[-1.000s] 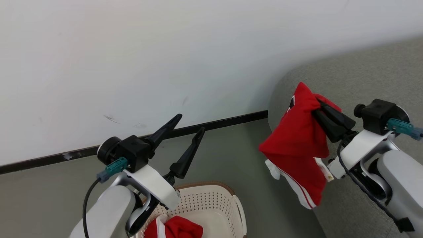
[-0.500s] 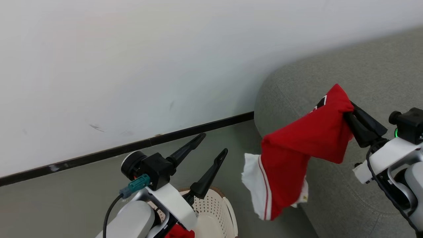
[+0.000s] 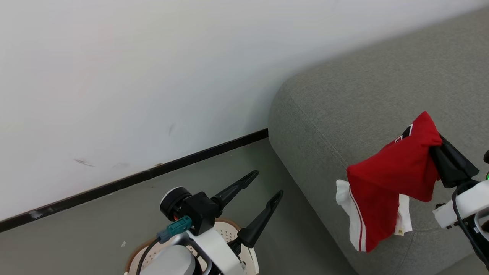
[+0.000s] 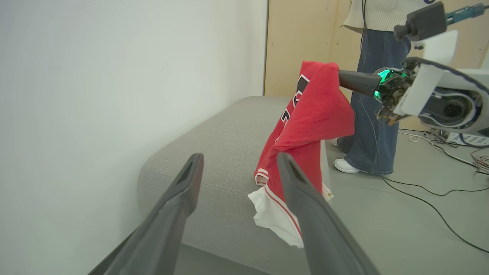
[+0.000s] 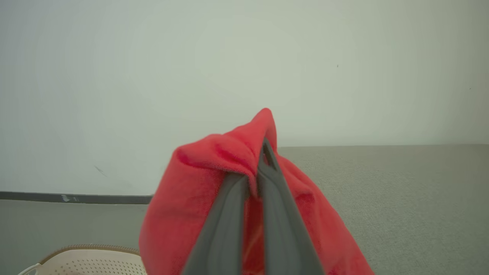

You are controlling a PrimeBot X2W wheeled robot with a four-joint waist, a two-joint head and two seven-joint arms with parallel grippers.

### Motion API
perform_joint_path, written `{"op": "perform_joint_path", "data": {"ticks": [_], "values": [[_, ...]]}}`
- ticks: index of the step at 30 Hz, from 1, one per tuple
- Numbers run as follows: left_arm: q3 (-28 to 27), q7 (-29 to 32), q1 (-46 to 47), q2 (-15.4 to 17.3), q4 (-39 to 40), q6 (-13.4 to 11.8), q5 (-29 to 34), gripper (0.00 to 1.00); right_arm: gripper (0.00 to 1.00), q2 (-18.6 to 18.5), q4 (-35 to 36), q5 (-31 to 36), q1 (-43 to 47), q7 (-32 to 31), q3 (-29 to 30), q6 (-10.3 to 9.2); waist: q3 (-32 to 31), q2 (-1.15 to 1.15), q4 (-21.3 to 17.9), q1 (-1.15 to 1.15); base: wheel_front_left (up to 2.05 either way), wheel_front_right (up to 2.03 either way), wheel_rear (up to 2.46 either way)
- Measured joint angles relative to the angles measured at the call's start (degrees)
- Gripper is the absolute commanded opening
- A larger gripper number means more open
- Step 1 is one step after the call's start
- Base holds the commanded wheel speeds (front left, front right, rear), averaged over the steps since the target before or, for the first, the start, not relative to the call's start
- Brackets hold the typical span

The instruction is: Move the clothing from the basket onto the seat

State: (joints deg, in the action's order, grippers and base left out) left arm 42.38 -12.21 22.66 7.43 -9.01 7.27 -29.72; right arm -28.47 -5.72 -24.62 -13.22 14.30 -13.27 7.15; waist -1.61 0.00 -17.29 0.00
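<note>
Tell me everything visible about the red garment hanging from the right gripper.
The red garment is soft, fleecy-looking fabric, bunched and pinched near its top by the shut right gripper. Part of a dark block letter outlined in white shows beside the pinch. It droops in folds to a white lower panel edged with thin red stripes. It hangs over the grey sofa; whether its lowest edge brushes the cushion cannot be told.

A red garment (image 3: 389, 179) with white trim and dark letters hangs bunched from the pinched tips of the right gripper (image 3: 435, 145), over the edge of the grey seat (image 3: 344, 103) below it, while the cream, brown-rimmed, perforated basket (image 3: 225, 229) stands beneath the left gripper (image 3: 268, 183).
</note>
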Motion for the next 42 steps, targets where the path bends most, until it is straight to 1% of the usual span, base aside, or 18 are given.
{"op": "perform_joint_path", "data": {"ticks": [2,5,9,13,15,18,23,25,27,33,42], "values": [[0.15,-0.26,-0.01,-0.02,0.07,0.0,0.0,1.0,0.0,0.41,-0.12,-0.07,1.18,0.0,1.11,0.0,0.06,0.0,-0.81,0.0,0.0,0.0,0.0],[0.25,-0.47,-0.04,-0.01,0.13,0.0,0.0,1.0,0.0,0.54,-0.59,-0.27,2.36,0.0,1.07,0.0,0.22,0.0,-1.94,0.0,0.0,0.0,0.0],[0.37,-0.48,-0.07,0.08,0.36,0.0,0.09,1.0,0.0,1.16,-1.41,-2.2,2.32,0.0,0.14,0.0,0.75,0.0,-3.13,0.0,0.0,0.0,0.0],[0.25,-0.48,-0.08,0.19,0.75,0.0,0.2,1.0,0.0,0.78,-2.97,-3.12,0.68,-0.36,-1.34,0.0,1.93,0.0,-3.67,0.0,0.0,0.0,0.0],[0.04,-0.49,-0.09,0.29,0.96,-0.09,0.65,1.0,0.0,0.49,-3.9,-3.3,-1.94,-0.87,-1.55,0.0,2.67,0.0,-3.72,0.0,0.0,0.0,0.0],[-0.56,-0.49,-0.1,0.82,1.16,-0.93,1.01,1.0,0.0,-0.01,-5.14,-4.89,-7.18,-2.14,-0.78,0.0,3.86,0.0,-3.61,0.0,0.0,0.0,0.0],[-1.38,-0.51,-0.14,2.01,1.82,-2.59,1.81,1.0,0.0,-0.6,-8.37,-7.76,-15.91,-4.15,2.68,0.0,5.98,0.0,-2.91,0.0,0.0,0.0,0.0],[-1.64,-0.52,-0.14,2.31,2.52,-3.03,2.3,1.0,0.0,-1.02,-9.64,-8.4,-19.26,-4.75,4.7,0.0,6.87,0.0,-2.53,0.0,0.0,0.0,0.0],[-1.72,-0.51,-0.13,2.53,3.16,-3.2,3.45,1.0,0.0,-0.97,-10.95,-10.83,-22.61,-5.2,7.59,-0.01,7.75,0.0,-2.1,0.0,0.0,0.0,0.0],[-1.57,-0.11,-0.08,3.26,5.89,-3.98,4.48,1.0,0.0,-6.24,-15.69,-9.21,-31.54,-7.0,10.98,-0.01,11.01,0.0,-0.17,0.0,0.0,0.0,0.0],[-0.47,1.57,1.91,3.55,8.47,-4.15,5.75,1.0,0.0,-11.13,-23.51,-8.12,-36.59,-7.55,14.73,-0.01,15.47,0.0,2.59,0.0,0.0,0.0,0.0]]}}
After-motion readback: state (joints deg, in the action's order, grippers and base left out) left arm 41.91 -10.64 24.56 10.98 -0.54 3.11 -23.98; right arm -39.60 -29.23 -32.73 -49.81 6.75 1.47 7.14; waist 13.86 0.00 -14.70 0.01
